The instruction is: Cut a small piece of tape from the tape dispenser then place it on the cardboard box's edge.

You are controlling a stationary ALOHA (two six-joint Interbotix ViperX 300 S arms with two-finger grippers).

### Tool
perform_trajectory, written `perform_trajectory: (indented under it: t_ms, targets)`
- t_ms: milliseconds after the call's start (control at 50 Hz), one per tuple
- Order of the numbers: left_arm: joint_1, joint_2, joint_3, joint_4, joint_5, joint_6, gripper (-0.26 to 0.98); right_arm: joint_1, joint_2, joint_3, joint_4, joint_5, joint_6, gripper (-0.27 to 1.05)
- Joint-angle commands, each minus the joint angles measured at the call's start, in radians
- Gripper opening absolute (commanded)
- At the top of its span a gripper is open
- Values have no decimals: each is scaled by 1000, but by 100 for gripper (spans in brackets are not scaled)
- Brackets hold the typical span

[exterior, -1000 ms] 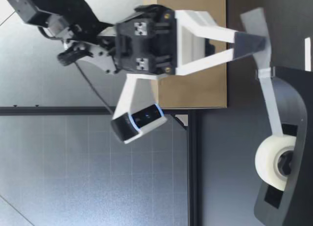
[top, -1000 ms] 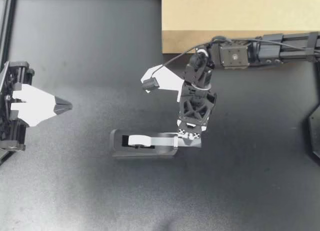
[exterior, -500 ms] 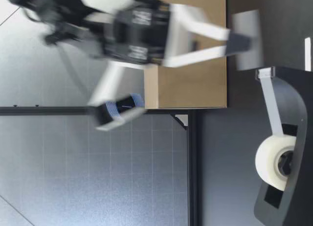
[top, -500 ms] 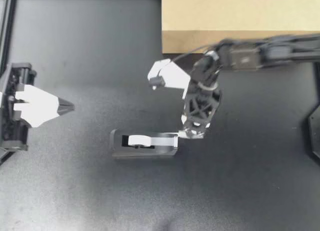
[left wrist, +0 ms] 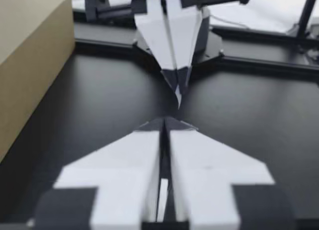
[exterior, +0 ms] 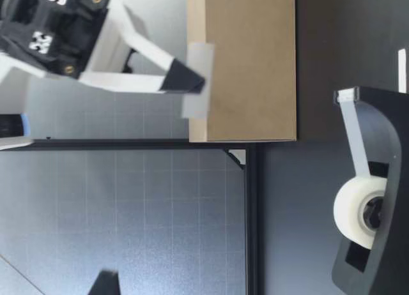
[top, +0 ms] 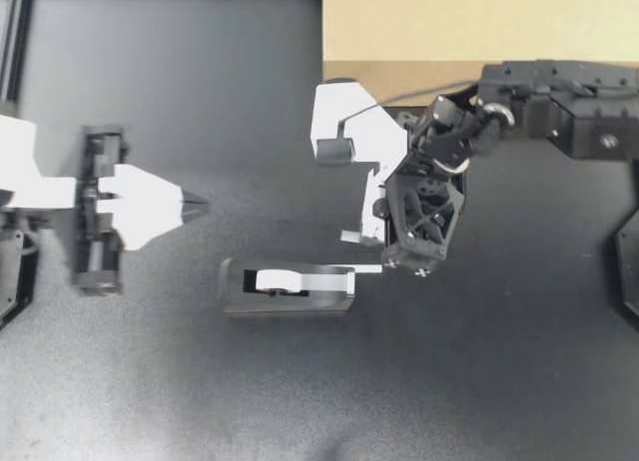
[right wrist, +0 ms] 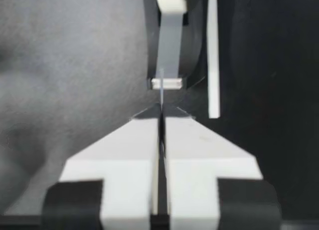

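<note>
Right gripper (top: 381,253) has its fingers pressed together, pinching a short tape piece (exterior: 201,59) near its middle. In the low view it hangs well above the tape dispenser (top: 290,286); from above it sits just off the dispenser's cutter end, on the side toward the cardboard box (top: 449,22). The piece is clear of the dispenser. The strip from the roll (exterior: 360,211) ends at the cutter (exterior: 346,94) with nothing attached. The right wrist view shows the piece only edge-on between the fingers, with the dispenser ahead below. Left gripper (top: 190,200) is also pressed together, holds nothing, and is well apart from the dispenser past its roll end. Step looks like cut done, carry in hand. The box lies farther from the dispenser than the gripper does, and no contact is visible. Next move probably calls for handing the piece to the left gripper, then taking it across to the box's near edge, keeping it flat to the cardboard, pressing it on, then letting go.
</note>
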Motion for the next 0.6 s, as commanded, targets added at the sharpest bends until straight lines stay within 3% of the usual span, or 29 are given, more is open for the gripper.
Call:
perform_trajectory:
  t_ms: [0, 260, 580]
  targets:
    - [3, 34, -49, 0, -15, -3, 9, 17, -38, -54, -49, -6, 12, -9]
    - [3, 133, -123, 0, -44, -11, 44, 31, -28, -140, -126, -51, 18, -9]
    - [3, 219, -141, -2, -192, -12, 45, 31, 17, -199, -132, -55, 14, -9]
